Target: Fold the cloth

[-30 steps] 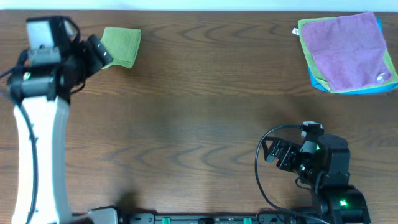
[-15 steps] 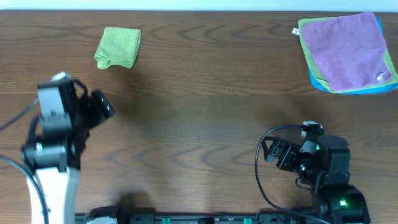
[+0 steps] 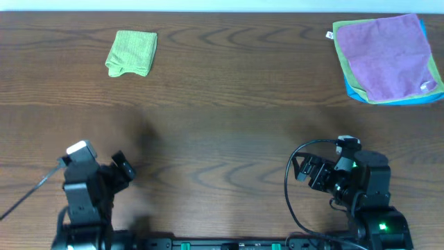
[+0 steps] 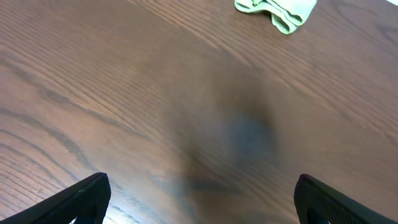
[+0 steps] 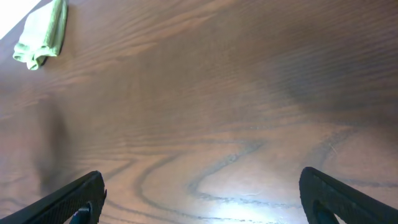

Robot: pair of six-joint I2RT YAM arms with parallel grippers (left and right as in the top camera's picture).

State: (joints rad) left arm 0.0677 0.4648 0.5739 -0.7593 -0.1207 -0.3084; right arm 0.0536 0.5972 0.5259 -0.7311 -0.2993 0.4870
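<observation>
A small green cloth [image 3: 131, 53] lies folded into a compact rectangle at the back left of the wooden table. It also shows at the top of the left wrist view [image 4: 277, 11] and at the top left of the right wrist view [image 5: 41, 37]. My left gripper [image 3: 121, 172] is open and empty near the front left edge, far from the cloth. My right gripper [image 3: 303, 169] is open and empty at the front right. Both pairs of fingertips show wide apart in their wrist views, the left [image 4: 202, 199] and the right [image 5: 202, 196].
A stack of flat cloths [image 3: 388, 59], purple on top with green and blue beneath, lies at the back right corner. The brown wooden table [image 3: 222, 132] fills the view. Cables run by the right arm's base.
My left arm has pulled back from the green cloth at the back left down to the front left edge. The cloth stays folded where it was. The right arm has not moved.
</observation>
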